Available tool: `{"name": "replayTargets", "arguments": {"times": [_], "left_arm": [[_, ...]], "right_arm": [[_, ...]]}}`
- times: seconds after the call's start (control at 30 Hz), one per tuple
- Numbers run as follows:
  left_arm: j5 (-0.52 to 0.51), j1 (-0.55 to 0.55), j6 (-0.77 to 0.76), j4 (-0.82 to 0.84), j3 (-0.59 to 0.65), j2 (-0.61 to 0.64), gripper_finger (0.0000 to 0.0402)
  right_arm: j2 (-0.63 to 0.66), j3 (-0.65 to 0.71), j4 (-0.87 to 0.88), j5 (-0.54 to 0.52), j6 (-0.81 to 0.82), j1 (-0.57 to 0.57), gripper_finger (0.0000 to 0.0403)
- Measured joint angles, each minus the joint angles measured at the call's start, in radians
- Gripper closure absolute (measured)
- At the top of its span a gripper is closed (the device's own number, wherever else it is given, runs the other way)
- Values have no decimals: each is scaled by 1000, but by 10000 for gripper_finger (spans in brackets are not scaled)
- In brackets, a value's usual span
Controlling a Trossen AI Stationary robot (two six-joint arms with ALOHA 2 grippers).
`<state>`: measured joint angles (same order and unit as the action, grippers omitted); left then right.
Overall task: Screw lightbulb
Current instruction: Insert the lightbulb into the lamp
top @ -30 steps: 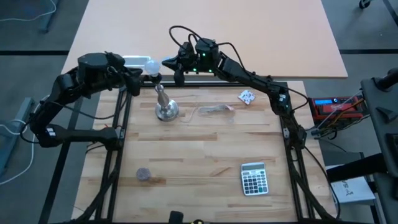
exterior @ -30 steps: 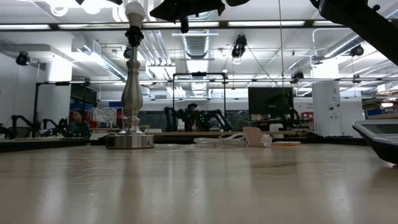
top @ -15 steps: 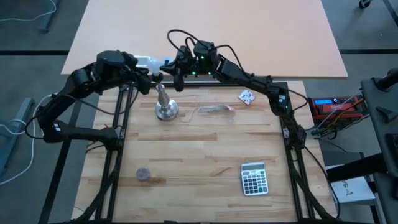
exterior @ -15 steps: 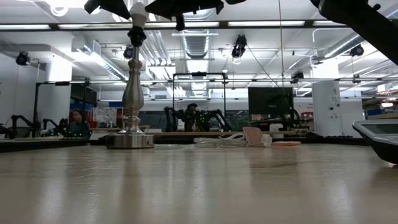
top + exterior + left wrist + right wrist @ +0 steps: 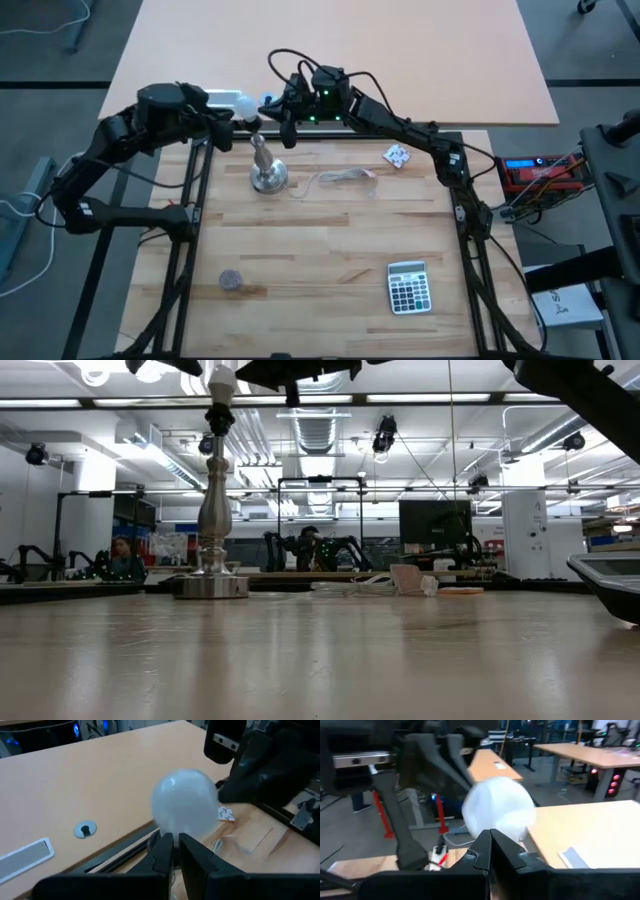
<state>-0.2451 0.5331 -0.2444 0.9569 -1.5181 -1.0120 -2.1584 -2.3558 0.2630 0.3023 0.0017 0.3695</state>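
Nearest, a calculator [image 5: 408,287] lies lower right on the table [image 5: 320,250]. Farther, upper left, the silver stand [image 5: 266,172] rises; above it the lightbulb [image 5: 246,108] sits between left gripper [image 5: 232,116], jaws shut, and right gripper [image 5: 268,104], jaws clenched.

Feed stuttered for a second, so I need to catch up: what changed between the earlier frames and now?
The left arm swung in toward the stand half a second ago, then eased back out a little. The left gripper stays pinched at the bulb, which remains over the top of the stand. The right gripper stays shut right beside the bulb. Stand, cable, paper scrap, calculator and disc have not moved.
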Motion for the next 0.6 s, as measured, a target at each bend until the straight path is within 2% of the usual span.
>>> {"name": "replayTargets", "arguments": {"times": [0.2,0.47,0.6], "left_arm": [[3,0,-5,3,0,28,381],[-13,1,90,3,0,-15,381],[-65,1,117,-7,0,-53,381]], "right_arm": [[7,0,2,-90,-2,11,403],[-2,0,-14,-86,14,16,403],[-4,1,-14,-85,22,9,403]]}}
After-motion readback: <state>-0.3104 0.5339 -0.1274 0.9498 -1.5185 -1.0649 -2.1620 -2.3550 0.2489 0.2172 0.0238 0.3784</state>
